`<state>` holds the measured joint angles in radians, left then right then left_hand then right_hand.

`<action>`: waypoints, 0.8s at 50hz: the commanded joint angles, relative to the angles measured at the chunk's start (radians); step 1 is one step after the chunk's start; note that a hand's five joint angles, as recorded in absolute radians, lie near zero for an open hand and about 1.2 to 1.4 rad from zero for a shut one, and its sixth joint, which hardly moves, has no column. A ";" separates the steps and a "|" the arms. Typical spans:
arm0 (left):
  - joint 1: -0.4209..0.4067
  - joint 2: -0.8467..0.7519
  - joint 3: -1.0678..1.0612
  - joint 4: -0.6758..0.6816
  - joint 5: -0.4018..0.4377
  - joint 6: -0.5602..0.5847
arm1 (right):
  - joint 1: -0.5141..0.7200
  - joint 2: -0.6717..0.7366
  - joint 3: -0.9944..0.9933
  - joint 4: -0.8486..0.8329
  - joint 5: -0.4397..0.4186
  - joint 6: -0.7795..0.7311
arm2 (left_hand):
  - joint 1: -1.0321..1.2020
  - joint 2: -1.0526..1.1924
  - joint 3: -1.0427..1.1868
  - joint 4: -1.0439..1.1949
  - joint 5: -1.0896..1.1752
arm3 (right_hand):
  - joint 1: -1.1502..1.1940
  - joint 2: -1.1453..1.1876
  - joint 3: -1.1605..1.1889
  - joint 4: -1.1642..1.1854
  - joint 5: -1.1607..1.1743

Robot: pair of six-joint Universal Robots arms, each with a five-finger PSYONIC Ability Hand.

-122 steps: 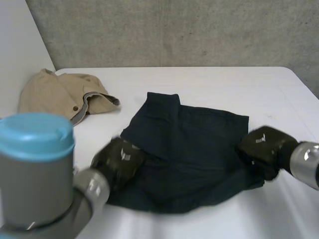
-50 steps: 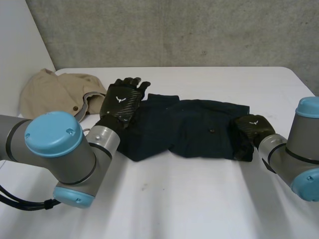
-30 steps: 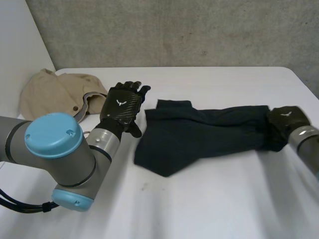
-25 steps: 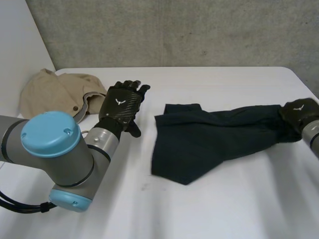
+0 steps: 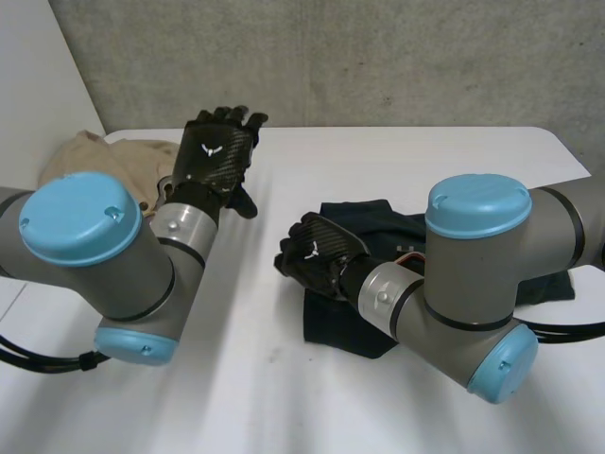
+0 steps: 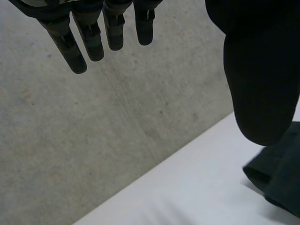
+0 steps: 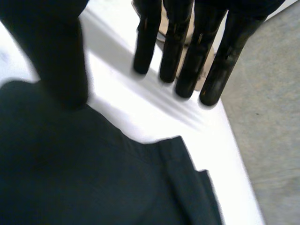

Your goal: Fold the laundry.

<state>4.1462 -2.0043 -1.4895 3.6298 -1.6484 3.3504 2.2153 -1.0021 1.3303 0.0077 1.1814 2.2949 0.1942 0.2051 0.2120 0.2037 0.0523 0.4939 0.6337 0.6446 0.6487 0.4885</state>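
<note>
Swung back inward, the right robot hand [image 5: 317, 257] now hovers with straight, empty fingers [image 7: 174, 47] over the dark garment [image 5: 345, 326] bunched on the surface [image 5: 397, 151], probably to flatten it; the left robot hand [image 5: 216, 151] waits raised, spread

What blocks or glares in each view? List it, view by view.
Head view: right arm covers part of the cloth. Left wrist view: thumb of left hand looms dark over the cloth. Right wrist view: table glares white between right hand and cloth.
</note>
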 commanded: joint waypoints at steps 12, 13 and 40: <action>-0.118 -0.070 0.109 -0.063 -0.008 -0.002 | -0.506 -0.222 0.087 0.020 0.184 0.549 | -0.020 -0.031 -0.038 -0.029 -0.052 | -0.283 -0.423 -0.434 -0.438 -0.452; -0.118 -0.068 0.101 -0.063 -0.007 -0.002 | -0.546 -0.221 0.111 0.021 0.210 0.493 | -0.020 -0.031 -0.038 -0.029 -0.052 | -0.277 -0.417 -0.428 -0.432 -0.446; -0.118 -0.071 0.018 -0.065 -0.004 -0.005 | -0.850 -0.107 0.360 -0.146 -0.092 0.235 | -0.020 -0.031 -0.038 -0.029 -0.052 | -0.042 -0.182 -0.193 -0.197 -0.211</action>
<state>4.0304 -2.0742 -1.4635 3.5654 -1.6529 3.3455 1.3734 -1.1307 1.6915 -0.0848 1.0972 2.5241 0.1942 0.2051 0.2120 0.2037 0.0523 0.2352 0.2908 0.2878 0.2840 0.1210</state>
